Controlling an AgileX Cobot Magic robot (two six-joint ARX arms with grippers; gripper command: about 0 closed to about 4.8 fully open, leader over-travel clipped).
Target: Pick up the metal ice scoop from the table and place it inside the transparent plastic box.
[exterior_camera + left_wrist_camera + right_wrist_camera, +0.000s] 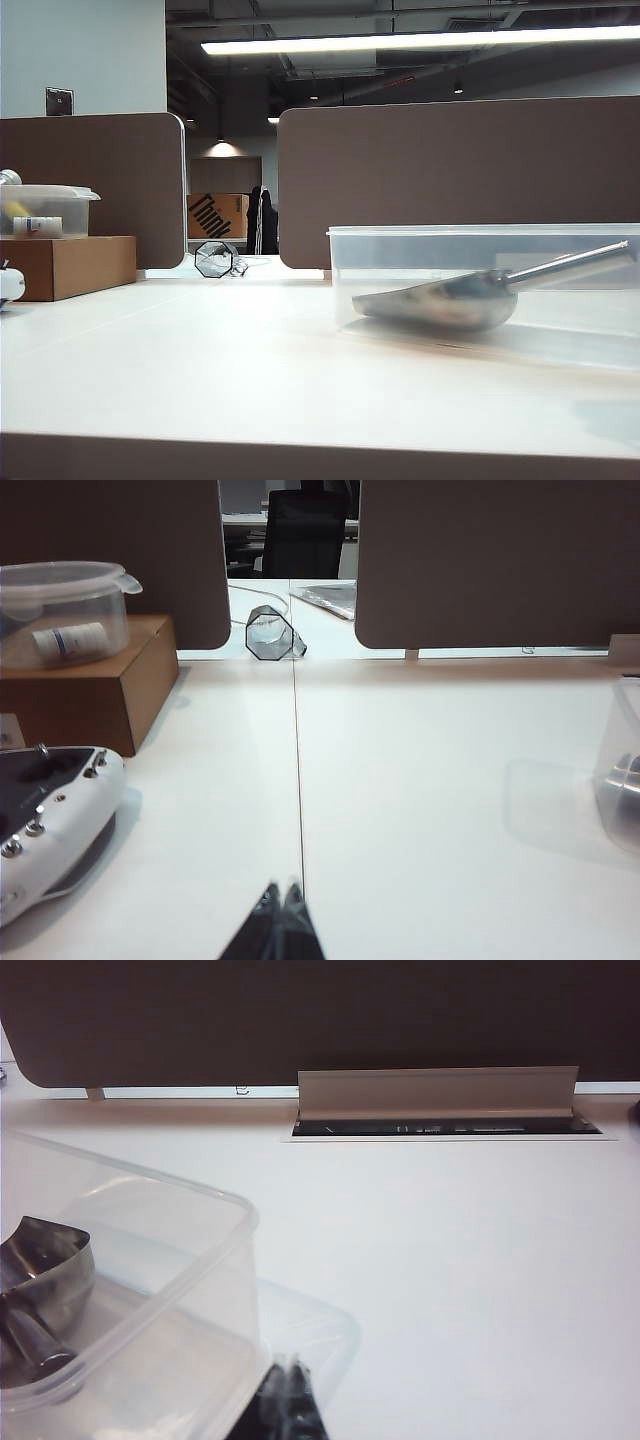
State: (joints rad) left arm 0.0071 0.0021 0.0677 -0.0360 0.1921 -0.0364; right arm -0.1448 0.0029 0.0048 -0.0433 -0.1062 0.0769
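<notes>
The metal ice scoop [445, 300] lies inside the transparent plastic box [420, 240] on the right of the white table [200, 370]. Its handle [570, 262] leans up toward the box's right rim. Neither gripper shows in the exterior view. In the left wrist view my left gripper [281, 892] is shut and empty over the bare table, well apart from the box wall [622, 715], behind which a bit of the scoop [625, 780] shows. In the right wrist view my right gripper [291, 1365] is shut and empty beside a corner of the box [215, 1200], where the scoop's bowl [45, 1265] lies.
A cardboard box [75, 265] at the left carries a small lidded clear container [45, 210]. A white handheld controller [50, 815] lies near the left gripper. An octagonal glass [215, 258] lies at the back by brown partitions [450, 170]. A cable slot [440, 1125] runs along the far edge.
</notes>
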